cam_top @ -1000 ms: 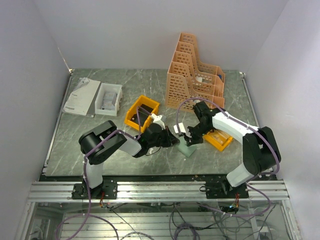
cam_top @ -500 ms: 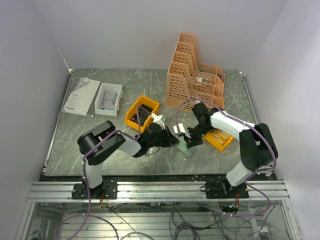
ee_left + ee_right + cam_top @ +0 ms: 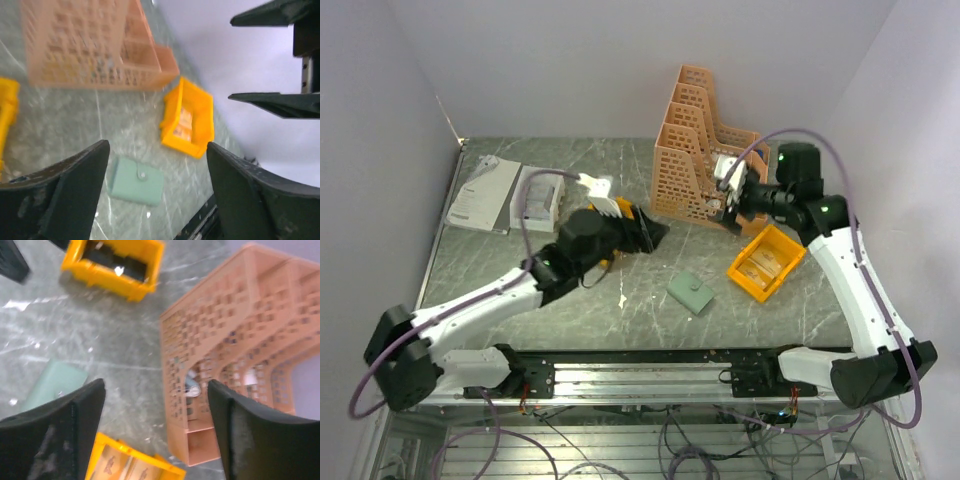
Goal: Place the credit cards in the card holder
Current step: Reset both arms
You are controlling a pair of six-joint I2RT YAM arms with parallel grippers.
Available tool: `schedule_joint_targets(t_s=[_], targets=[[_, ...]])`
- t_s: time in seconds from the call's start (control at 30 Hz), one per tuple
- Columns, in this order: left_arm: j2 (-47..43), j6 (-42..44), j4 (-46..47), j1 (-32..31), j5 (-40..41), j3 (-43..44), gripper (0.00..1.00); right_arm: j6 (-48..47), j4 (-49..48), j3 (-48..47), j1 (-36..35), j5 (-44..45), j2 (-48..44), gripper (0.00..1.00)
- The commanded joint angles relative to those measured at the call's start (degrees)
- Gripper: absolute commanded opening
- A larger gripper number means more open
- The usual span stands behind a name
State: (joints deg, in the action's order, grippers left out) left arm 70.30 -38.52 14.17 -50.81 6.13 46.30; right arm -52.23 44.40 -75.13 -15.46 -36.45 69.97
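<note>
The card holder (image 3: 691, 293) lies shut and flat on the table, its snap facing up; it also shows in the left wrist view (image 3: 137, 180) and in the right wrist view (image 3: 50, 382). Tan credit cards (image 3: 763, 263) lie in the right yellow bin (image 3: 782, 245), and they show in both wrist views (image 3: 186, 120) (image 3: 131, 466). My left gripper (image 3: 648, 232) (image 3: 156, 147) hangs open above and left of the holder, nothing between its fingers. My right gripper (image 3: 731, 203) (image 3: 155, 385) is raised, open and empty, near the organizer.
A tall orange file organizer (image 3: 705, 150) stands at the back. A second yellow bin (image 3: 620, 210) sits partly under my left arm. A white box (image 3: 537, 195) and white papers (image 3: 483, 192) lie at the back left.
Both grippers were shut low beside the card holder; now both have opened and lifted away, left arm reaching up-left, right arm raised toward the organizer. The holder rests alone.
</note>
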Motion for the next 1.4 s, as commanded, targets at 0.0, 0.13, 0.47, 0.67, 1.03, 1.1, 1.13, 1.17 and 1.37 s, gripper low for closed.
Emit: schedule_joint_targets(t_s=[0.0,0.13,0.47,0.67,1.03,1.1,1.13,1.17,1.37], targets=[[-6.21,8.77,-18.30,4.72,4.38,9.68,0.93,18.49,-4.99,-7.68,2.51,0.37,1.25,0.97],[-6.81,11.58,-30.93,7.39,1.79,23.66,0.95,32.80,-12.02,-10.41,3.50,6.23,-1.46,1.00],[-7.07,13.23,-47.78,7.61,2.05,48.12,0.97,40.75,-5.33,-31.81,3.60,7.62,0.20,1.00],[-8.11,13.56,-47.82,7.54,-0.88,51.34,0.97,51.91,-5.86,-36.83,3.81,10.18,-0.19,1.00],[-9.88,11.55,-45.20,7.57,-4.37,48.89,0.97,53.46,-5.51,-37.09,4.12,14.44,-2.05,1.00],[-9.82,11.43,-45.33,7.58,-4.53,48.76,0.97,52.61,-5.54,-36.56,4.14,14.26,-2.28,1.00],[-9.90,11.41,-45.22,7.55,-4.69,48.59,0.97,52.49,-5.50,-36.35,4.13,14.29,-2.38,1.00],[-9.98,11.33,-45.10,7.56,-4.81,48.35,0.97,52.62,-5.51,-36.32,4.14,14.28,-2.46,1.00],[-10.73,10.59,-43.38,7.53,-5.22,46.68,0.98,52.59,-5.29,-36.91,4.19,14.47,-2.48,1.00]])
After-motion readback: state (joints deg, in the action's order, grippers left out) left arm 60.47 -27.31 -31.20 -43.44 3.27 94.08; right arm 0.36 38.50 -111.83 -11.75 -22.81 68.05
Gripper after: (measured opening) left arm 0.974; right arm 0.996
